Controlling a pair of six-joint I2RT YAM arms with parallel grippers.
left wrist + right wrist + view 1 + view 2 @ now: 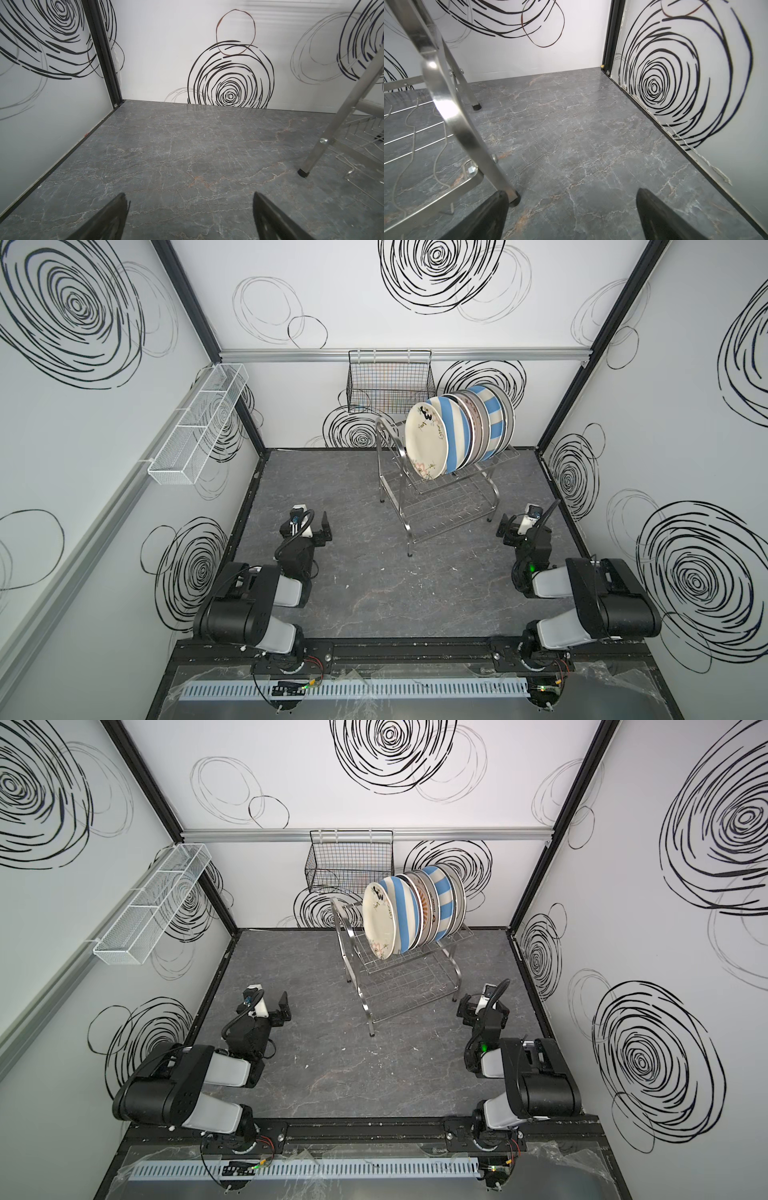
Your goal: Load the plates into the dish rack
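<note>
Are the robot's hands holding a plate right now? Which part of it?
No, nothing is held. The left gripper and the right gripper are both open and empty. The plates stand in the dish rack.

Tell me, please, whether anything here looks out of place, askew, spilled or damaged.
Nothing looks spilled or broken. The dish rack stands at a slant to the edges of the table, and the plates are crowded together toward the right end of its upper tier, apparently leaning.
</note>
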